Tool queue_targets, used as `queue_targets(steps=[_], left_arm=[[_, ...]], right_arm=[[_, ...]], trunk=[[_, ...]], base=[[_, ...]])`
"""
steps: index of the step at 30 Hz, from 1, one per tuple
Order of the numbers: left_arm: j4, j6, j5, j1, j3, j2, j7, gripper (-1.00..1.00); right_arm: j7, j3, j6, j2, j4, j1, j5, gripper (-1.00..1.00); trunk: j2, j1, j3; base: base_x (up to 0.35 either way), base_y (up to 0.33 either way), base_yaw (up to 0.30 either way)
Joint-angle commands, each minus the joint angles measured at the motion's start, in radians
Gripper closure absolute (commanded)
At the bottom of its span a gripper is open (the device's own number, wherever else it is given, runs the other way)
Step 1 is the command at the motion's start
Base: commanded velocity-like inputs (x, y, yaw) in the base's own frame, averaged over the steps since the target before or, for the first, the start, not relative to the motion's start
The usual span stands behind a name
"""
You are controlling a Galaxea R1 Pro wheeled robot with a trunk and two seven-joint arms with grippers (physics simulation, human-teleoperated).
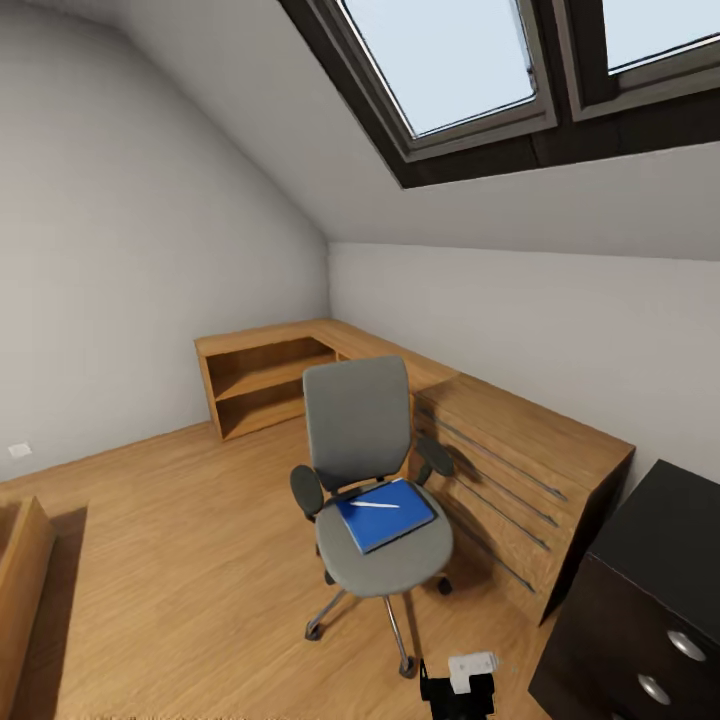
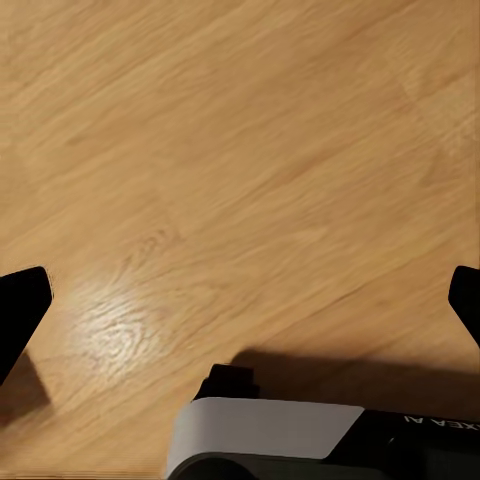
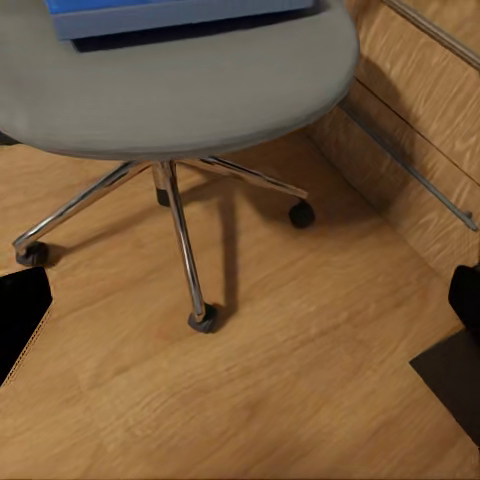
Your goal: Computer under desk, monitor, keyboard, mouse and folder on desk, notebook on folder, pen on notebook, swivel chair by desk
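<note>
- Near: right gripper (image 3: 240, 300) jaws spread wide, tips at the frame edges, nothing between them; it looks at the floor (image 3: 250, 400) under the chair.
- Left gripper (image 2: 240, 300) jaws equally wide, empty, over bare floorboards.
- Chair (image 1: 375, 500) stands just ahead; the blue folder (image 1: 385, 513) lies flat on the seat toward the backrest, with a thin white pen-like stick (image 1: 375, 505) on top.
- Black counter (image 1: 660, 560) corner with silver knobs at near right, the wooden dresser (image 1: 520, 470) beyond it.
- Step, as I read it: fetch the folder. Roll closer, raise the right arm above seat height, take the folder by its front edge, keep it level so the stick doesn't roll off.
- Head view gives the folder top and stick; right wrist gives the chrome legs (image 3: 180, 230), casters and folder edge (image 3: 170, 15).
</note>
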Motion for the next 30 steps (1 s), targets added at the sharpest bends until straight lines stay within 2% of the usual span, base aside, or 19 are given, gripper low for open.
queue_targets(steps=[1, 16, 18, 19, 21, 23, 25, 28, 30], left_arm=[[-0.001, -0.005, 0.011, -0.001, -0.008, 0.001, 0.006, -1.00], [0.000, -0.019, 0.012, -0.001, 0.000, 0.009, 0.007, -1.00], [0.000, -0.024, 0.014, -0.001, 0.028, 0.012, 0.007, -1.00], [0.001, -0.026, 0.014, -0.001, 0.051, 0.012, 0.007, -1.00], [0.001, -0.027, 0.014, -0.001, 0.124, 0.013, 0.005, -1.00], [0.001, -0.028, 0.013, -0.001, 0.157, 0.013, 0.004, -1.00], [0.001, -0.029, 0.012, -0.001, 0.178, 0.013, 0.002, -1.00], [0.001, -0.032, 0.010, -0.001, 0.187, 0.012, 0.002, -1.00], [-0.001, -0.065, 0.008, -0.001, 0.193, 0.013, 0.003, -1.00]], right_arm=[[-0.011, 0.004, -0.001, 0.000, 0.002, -0.001, 0.010, -1.00], [-0.010, 0.003, -0.002, 0.000, 0.002, -0.001, 0.011, -1.00], [-0.010, 0.004, -0.003, -0.001, 0.002, -0.001, 0.012, -1.00], [-0.009, 0.003, -0.003, -0.001, 0.002, -0.001, 0.012, -1.00], [-0.009, 0.005, -0.003, -0.004, 0.001, 0.005, 0.014, -1.00], [-0.009, 0.005, -0.003, -0.009, 0.001, 0.007, 0.014, -1.00], [-0.008, 0.006, -0.003, -0.015, 0.001, 0.008, 0.014, -1.00], [-0.008, 0.006, -0.004, -0.018, 0.001, 0.009, 0.014, -1.00], [-0.008, 0.007, -0.004, -0.020, 0.001, 0.009, 0.013, -1.00]], trunk=[[-0.001, 0.000, -0.001], [-0.001, 0.000, -0.001], [-0.001, 0.000, -0.001], [-0.001, 0.000, -0.001], [-0.001, 0.000, -0.002], [-0.001, 0.000, -0.002], [-0.001, 0.000, -0.002], [-0.001, 0.000, -0.002], [-0.001, 0.000, -0.002]], base=[[0.000, 0.000, 0.283], [0.003, 0.000, 0.261], [0.087, 0.000, 0.067], [0.181, 0.000, 0.033], [0.264, 0.000, 0.014], [0.287, 0.000, 0.007], [0.201, 0.000, 0.003], [0.093, 0.000, 0.001], [0.026, 0.000, 0.000]])
